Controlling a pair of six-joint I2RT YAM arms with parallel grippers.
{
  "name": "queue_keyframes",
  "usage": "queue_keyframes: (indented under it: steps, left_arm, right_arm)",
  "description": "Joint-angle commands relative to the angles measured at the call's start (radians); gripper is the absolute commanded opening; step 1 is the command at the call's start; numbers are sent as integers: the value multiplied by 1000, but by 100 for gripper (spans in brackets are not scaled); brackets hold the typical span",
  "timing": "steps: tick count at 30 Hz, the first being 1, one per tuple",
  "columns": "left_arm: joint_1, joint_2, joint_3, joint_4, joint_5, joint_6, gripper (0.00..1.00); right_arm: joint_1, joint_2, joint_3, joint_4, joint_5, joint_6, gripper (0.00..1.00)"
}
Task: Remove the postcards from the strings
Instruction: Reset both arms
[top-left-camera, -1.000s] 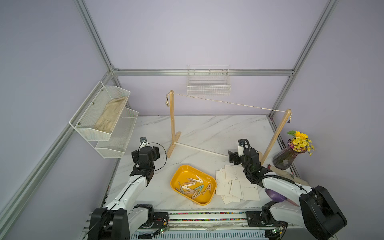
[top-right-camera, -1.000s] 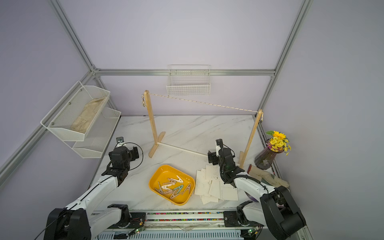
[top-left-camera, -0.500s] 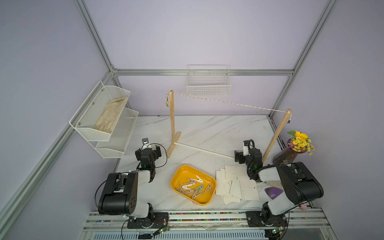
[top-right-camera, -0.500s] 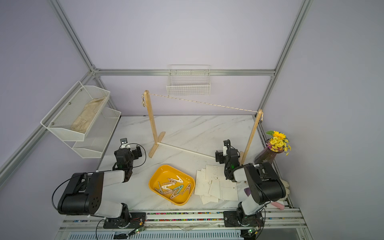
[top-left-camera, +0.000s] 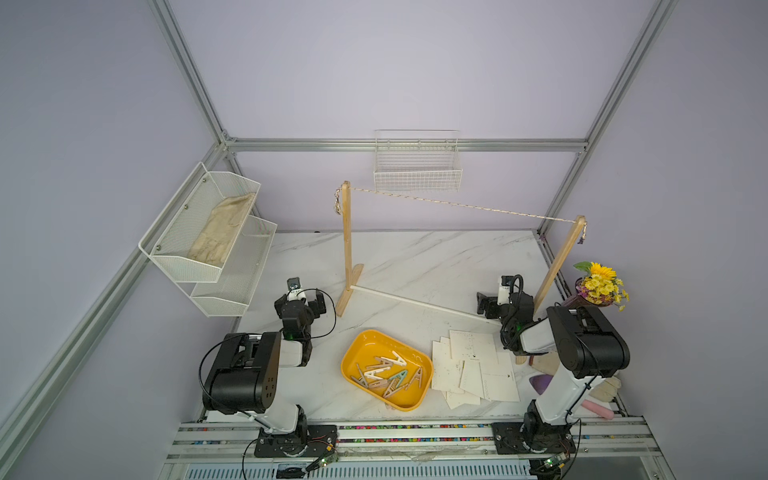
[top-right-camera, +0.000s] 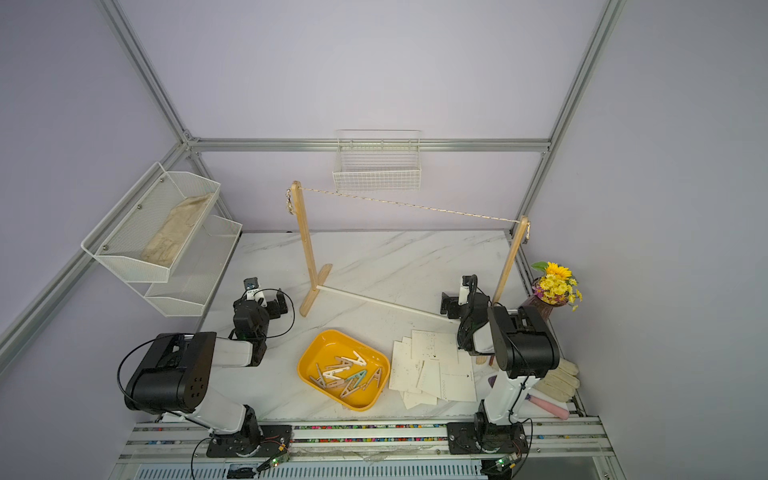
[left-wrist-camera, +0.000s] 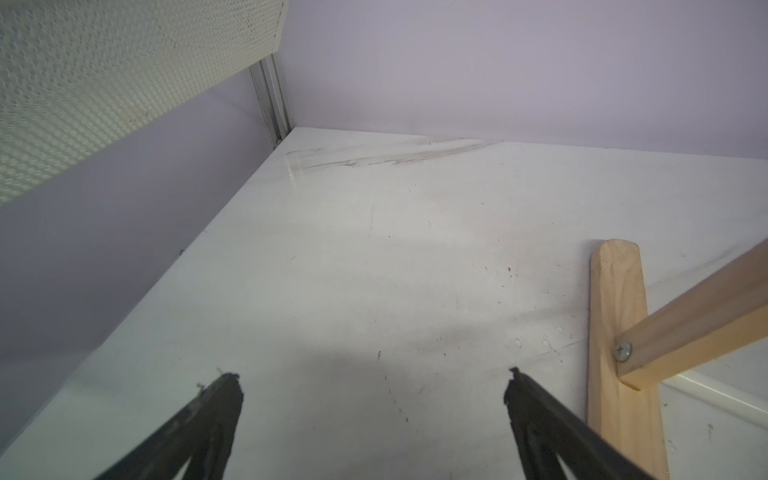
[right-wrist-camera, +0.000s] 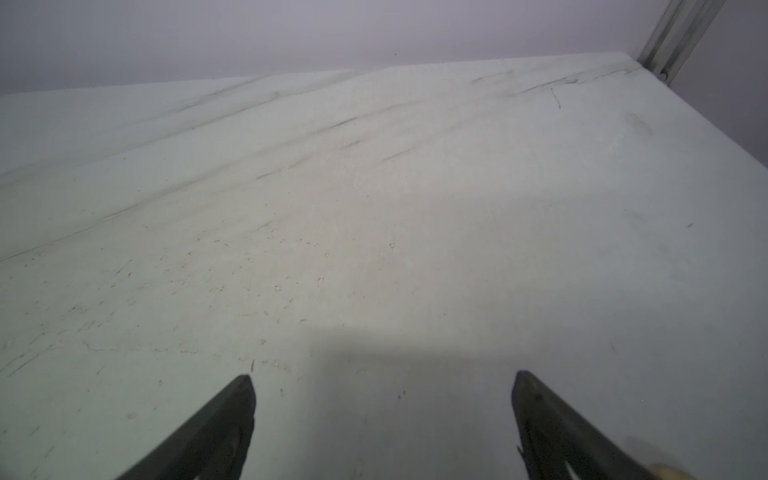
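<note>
Right hand (top-left-camera: 487, 302) splayed wide, empty, low by the right post (top-left-camera: 557, 266); postcards (top-left-camera: 473, 365) piled flat toward the front edge of the tabletop (top-left-camera: 415, 257), close behind it, off the string (top-left-camera: 457, 203). Left hand (top-left-camera: 306, 298) wide too, empty.

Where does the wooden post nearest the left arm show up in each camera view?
Top view: the wooden post stands left of centre, behind the yellow tray.
Top view: the same post, left of centre, with the string tied at its top.
Left wrist: its foot and lower stem, just past the open left gripper.
Right wrist: not in view.
Shared landmark: the white rod meeting its foot.
</note>
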Motion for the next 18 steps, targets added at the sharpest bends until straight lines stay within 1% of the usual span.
queue_keyframes:
  steps: [1, 9, 18]
  left_arm:
    - [-1, 5, -9, 62, 26, 31, 100]
    - [-7, 4, 5, 32, 15, 35, 100]
    - [-7, 2, 3, 35, 13, 35, 100]
  right_arm:
    - [-8, -9, 9, 25, -17, 17, 97]
    - [-7, -12, 4, 36, -12, 15, 97]
    - [-7, -3, 17, 20, -12, 17, 97]
